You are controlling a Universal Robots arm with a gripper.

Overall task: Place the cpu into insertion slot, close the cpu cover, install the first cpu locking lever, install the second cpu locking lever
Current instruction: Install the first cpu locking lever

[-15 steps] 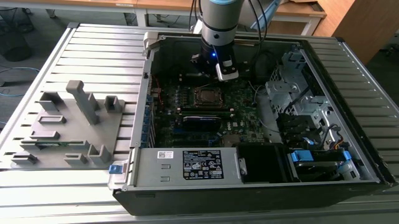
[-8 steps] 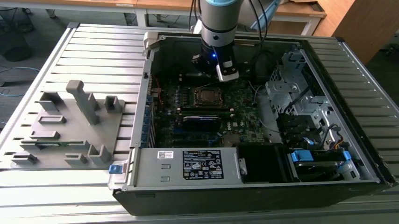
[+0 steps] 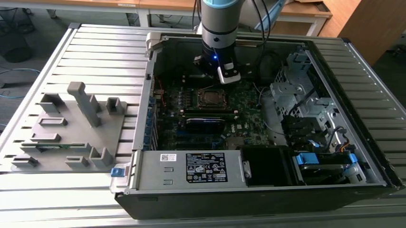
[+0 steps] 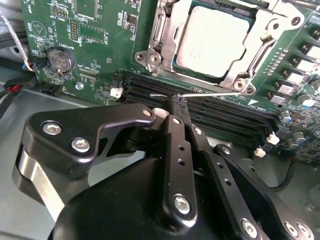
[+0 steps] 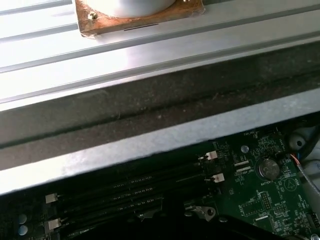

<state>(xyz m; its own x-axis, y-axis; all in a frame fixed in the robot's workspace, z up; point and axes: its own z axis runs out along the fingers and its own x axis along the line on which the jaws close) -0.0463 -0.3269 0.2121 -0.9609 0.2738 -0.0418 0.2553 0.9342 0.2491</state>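
The cpu [image 4: 212,40], a square chip with a silvery top, lies in the insertion slot [image 3: 212,98] on the green motherboard. The cpu cover [image 4: 255,42], a silvery metal frame, lies flat down around the chip. A thin wire cpu locking lever [image 4: 210,93] runs beside the socket, over the long black memory slots [image 4: 220,112]. My gripper [image 4: 178,100] is shut, and its black fingertips meet right at this wire. I cannot tell whether they pinch it or only touch it. In the exterior view my gripper [image 3: 223,78] hangs just behind the socket, inside the open case.
The open computer case [image 3: 142,142] lies on a slatted metal table [image 3: 95,52]. A grey fixture block [image 3: 76,123] stands at the exterior view's left. Drive cages and cables [image 3: 304,109] fill the case's right side. A coin battery [image 4: 60,59] sits on the board.
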